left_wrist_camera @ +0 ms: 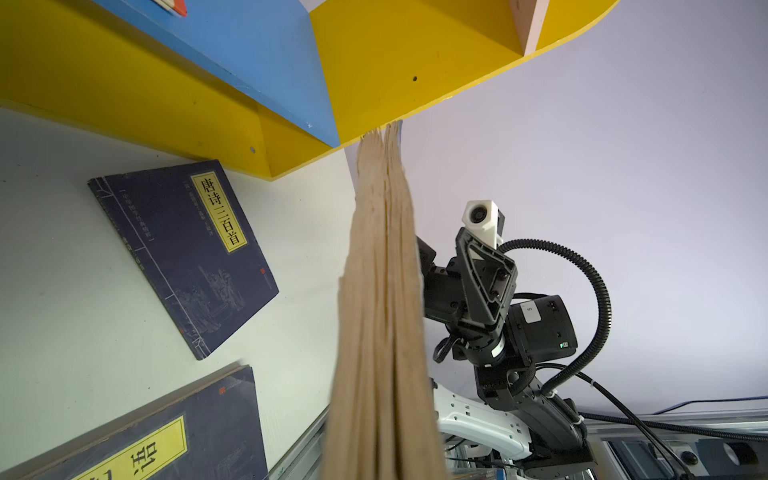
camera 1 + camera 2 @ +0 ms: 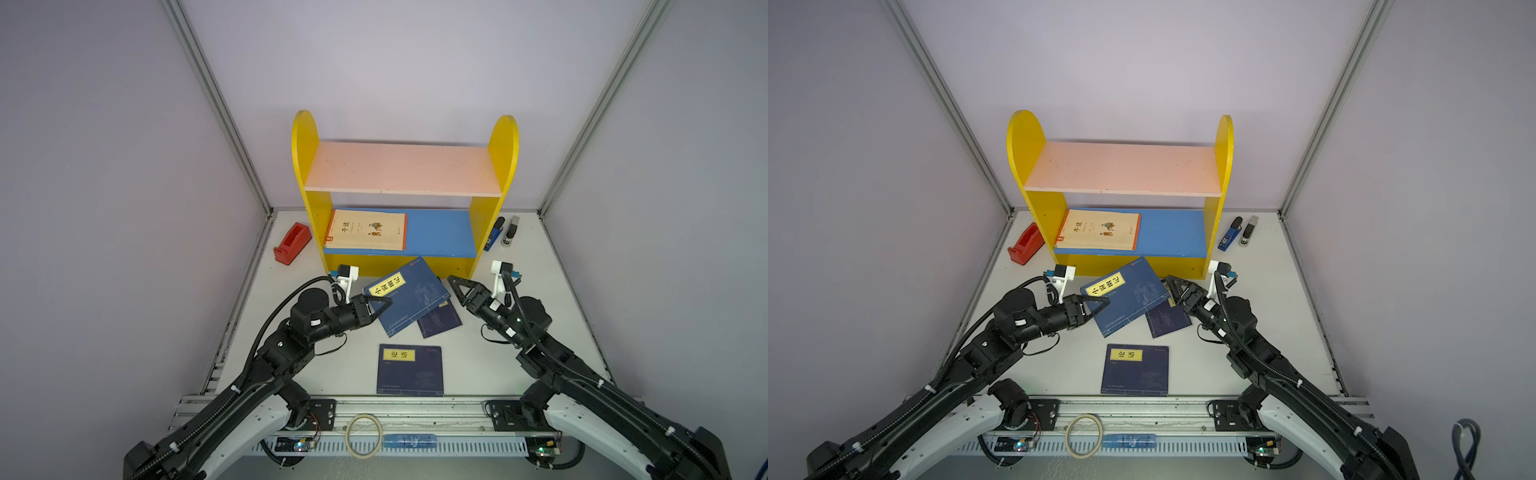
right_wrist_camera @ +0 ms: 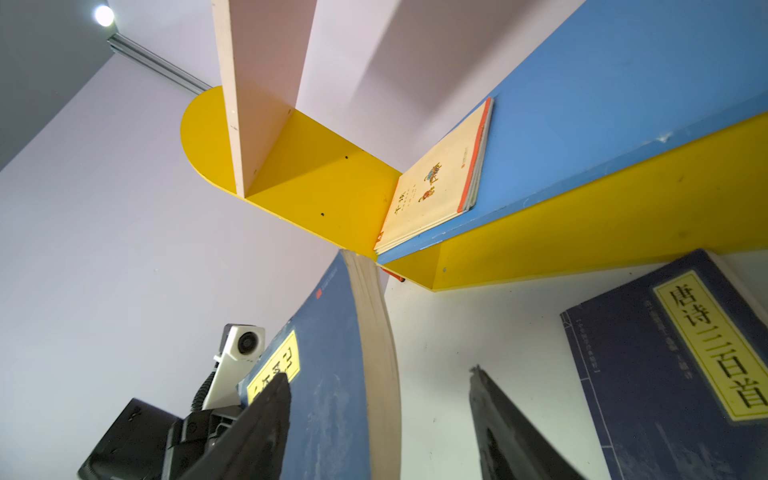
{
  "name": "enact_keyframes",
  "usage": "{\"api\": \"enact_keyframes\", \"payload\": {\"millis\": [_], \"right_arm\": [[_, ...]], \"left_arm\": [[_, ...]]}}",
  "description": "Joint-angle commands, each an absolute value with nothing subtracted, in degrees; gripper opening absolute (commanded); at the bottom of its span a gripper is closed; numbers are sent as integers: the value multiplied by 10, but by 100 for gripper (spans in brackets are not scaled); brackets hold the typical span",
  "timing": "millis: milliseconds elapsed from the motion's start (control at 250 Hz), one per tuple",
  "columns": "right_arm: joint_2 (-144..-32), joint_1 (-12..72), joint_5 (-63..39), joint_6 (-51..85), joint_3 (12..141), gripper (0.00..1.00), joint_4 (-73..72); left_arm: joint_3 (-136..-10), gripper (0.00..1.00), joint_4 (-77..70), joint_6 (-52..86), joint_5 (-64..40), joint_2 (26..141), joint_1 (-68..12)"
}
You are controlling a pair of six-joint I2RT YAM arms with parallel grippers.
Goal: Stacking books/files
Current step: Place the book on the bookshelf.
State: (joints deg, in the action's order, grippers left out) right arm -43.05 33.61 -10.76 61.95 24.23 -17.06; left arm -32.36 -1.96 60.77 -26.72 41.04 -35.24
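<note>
the left pincer (image 2: 384,305) clamps one edge of the navy paperback (image 2: 409,297), tilted above the table (image 2: 478,361). thin and floppy, it bows, so it likely needs support at both edges. the right pincer (image 2: 457,289) gapes just beside its far edge. ahead, the blue shelf (image 2: 440,232) has room beside the cream stack (image 2: 368,229).

Pale lilac walls (image 2: 415,62) are closing in the space on three sides, with grey metal posts (image 2: 218,108) running up the corners. A white table (image 2: 469,374) is lying flat below. A yellow shelf unit (image 2: 505,158), carrying a pink upper board (image 2: 403,166) and a blue lower board (image 2: 440,232), is standing against the back wall. A small bright light (image 3: 103,15) is glowing beside a post.
</note>
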Motion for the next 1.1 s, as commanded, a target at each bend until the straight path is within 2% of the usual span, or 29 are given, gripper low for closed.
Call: {"api": "enact_keyframes", "payload": {"millis": [0,216,384,624,936,1096], "right_arm": [[-424,318,-218,611,259,70,-192],[-473,271,-286,653,262,69,-196],[-551,259,-345,694,257,63,-294],[-530,259,-360,678,266,59,-287],[-560,259,-363,691,265,56,-307],[-559,262,-367,697,264,52,-321]], "left_arm": [[-336,0,-18,588,-305,410,-346],[-349,0,-10,578,-319,412,-339],[-350,0,-7,577,-319,409,-338],[-350,0,-4,578,-318,408,-335],[-352,0,-16,582,-322,409,-336],[-347,0,-31,587,-327,417,-336]]}}
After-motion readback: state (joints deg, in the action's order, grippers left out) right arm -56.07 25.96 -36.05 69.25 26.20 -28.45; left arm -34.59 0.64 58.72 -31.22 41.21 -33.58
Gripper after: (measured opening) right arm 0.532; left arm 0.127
